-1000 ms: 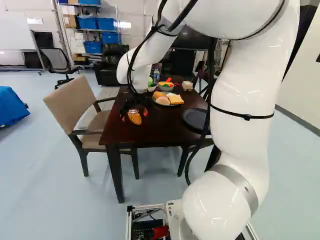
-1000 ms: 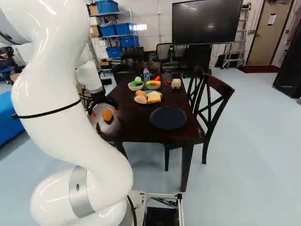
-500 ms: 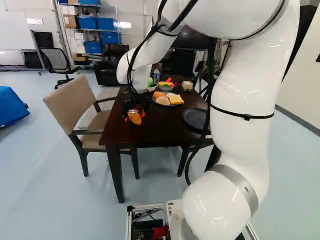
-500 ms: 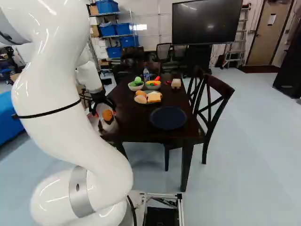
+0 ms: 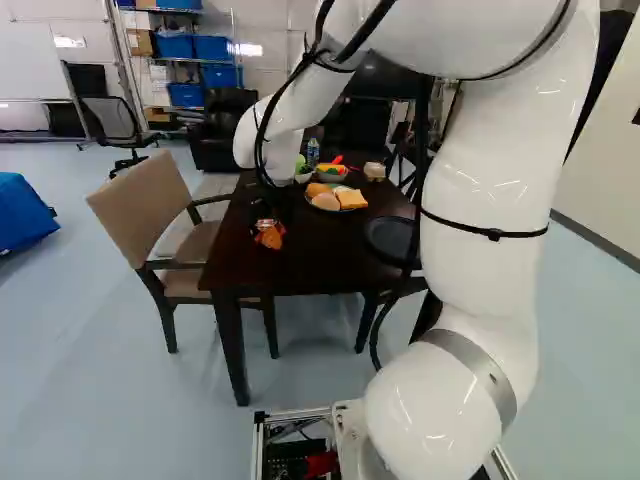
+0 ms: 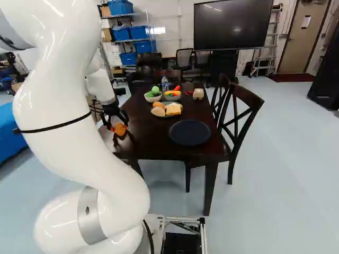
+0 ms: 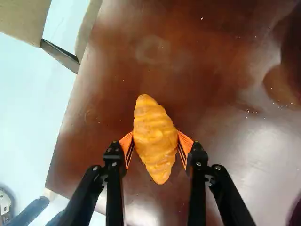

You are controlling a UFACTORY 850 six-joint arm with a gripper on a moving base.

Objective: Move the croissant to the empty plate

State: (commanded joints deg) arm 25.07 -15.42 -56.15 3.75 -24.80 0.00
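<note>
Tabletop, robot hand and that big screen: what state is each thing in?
Gripper, shut on the croissant
croissant, held from two sides
dark round plate, empty
plate of bread, loaded
bowl of green food, filled
bowl of colourful food, filled
bottle, upright
large screen, dark

"What's the surface (image 6: 159, 145) like?"
"Dark, glossy wood. In the right base view, a dark plate (image 6: 189, 132) lies right of centre, the croissant (image 6: 121, 129) left of centre."
"Higher in that frame?"
"A plate of bread (image 6: 168, 116), two bowls (image 6: 153, 99), a small red thing (image 6: 188, 92), something beige (image 6: 198, 93)."
</note>
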